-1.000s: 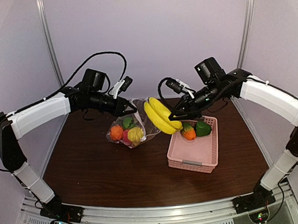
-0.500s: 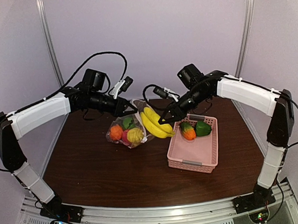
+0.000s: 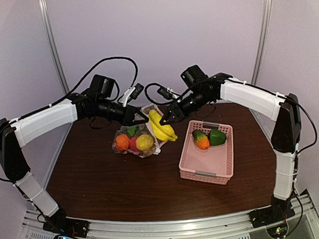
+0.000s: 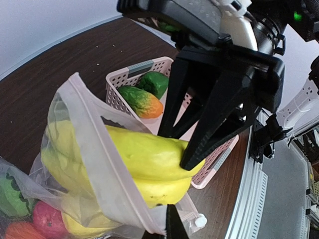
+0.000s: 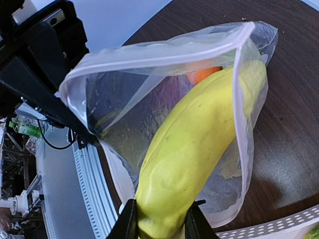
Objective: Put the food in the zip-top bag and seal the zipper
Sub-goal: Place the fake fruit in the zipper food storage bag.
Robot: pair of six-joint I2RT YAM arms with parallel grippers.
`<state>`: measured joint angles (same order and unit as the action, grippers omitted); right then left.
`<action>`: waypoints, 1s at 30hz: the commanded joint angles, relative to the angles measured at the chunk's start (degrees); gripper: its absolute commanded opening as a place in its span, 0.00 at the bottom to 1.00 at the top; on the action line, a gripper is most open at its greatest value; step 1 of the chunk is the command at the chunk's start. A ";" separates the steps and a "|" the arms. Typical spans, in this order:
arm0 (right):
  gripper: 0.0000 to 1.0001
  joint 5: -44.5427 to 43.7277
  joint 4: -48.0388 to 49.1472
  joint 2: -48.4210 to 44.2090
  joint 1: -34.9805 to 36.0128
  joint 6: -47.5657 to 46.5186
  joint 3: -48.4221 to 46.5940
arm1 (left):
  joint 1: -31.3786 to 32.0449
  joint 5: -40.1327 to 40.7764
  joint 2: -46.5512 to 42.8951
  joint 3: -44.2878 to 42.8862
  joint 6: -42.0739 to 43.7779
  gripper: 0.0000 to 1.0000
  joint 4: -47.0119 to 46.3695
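The clear zip-top bag (image 3: 141, 132) sits at the middle left of the table with an orange (image 3: 122, 141), a red apple (image 3: 133, 144), a lemon (image 3: 144, 142) and a green piece inside. My left gripper (image 3: 139, 118) is shut on the bag's mouth edge (image 4: 107, 169) and holds it up and open. My right gripper (image 3: 169, 120) is shut on the yellow banana (image 3: 160, 126), whose far half sits inside the bag's mouth (image 5: 199, 134). The white zipper slider (image 4: 200, 221) hangs at the mouth's corner.
A pink slatted basket (image 3: 207, 162) stands to the right of the bag, holding a green pepper (image 3: 217, 137) and a green-and-orange toy vegetable (image 3: 200, 139). Both arms meet over the table's far middle. Grey walls close in the back and sides.
My right gripper has carried the banana left from above the basket's edge into the bag's open mouth. My left gripper has kept holding the bag's edge in place.
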<state>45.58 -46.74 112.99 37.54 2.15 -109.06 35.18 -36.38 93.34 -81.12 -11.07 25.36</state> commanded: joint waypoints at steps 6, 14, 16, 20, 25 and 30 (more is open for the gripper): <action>0.14 -3.72 5.86 -2.53 0.61 14.29 0.78 | -0.11 -2.80 1.31 -0.70 0.14 0.00 -1.76; 0.22 -12.17 9.12 -2.05 3.54 19.77 2.45 | -0.11 -4.01 2.02 -0.80 -0.14 0.00 -2.08; 0.27 -12.98 8.59 0.02 3.97 21.07 0.56 | -0.11 -4.74 2.18 -0.71 -0.15 0.00 -2.44; 0.50 -9.65 9.35 1.85 4.29 22.32 -1.30 | -0.11 -4.74 2.44 -0.66 0.15 0.00 -2.48; 0.67 -9.98 8.04 -2.35 4.02 16.60 -0.67 | -0.28 -3.54 1.74 -0.70 -0.08 0.00 -2.41; 0.70 -10.18 4.34 -9.58 3.59 1.12 1.33 | -0.46 -2.93 0.85 -0.70 -0.59 0.00 -2.44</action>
<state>36.21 -39.83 111.57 41.34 16.58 -108.29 35.18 -39.35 95.09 -81.12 -11.11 25.32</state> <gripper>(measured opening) 0.699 0.007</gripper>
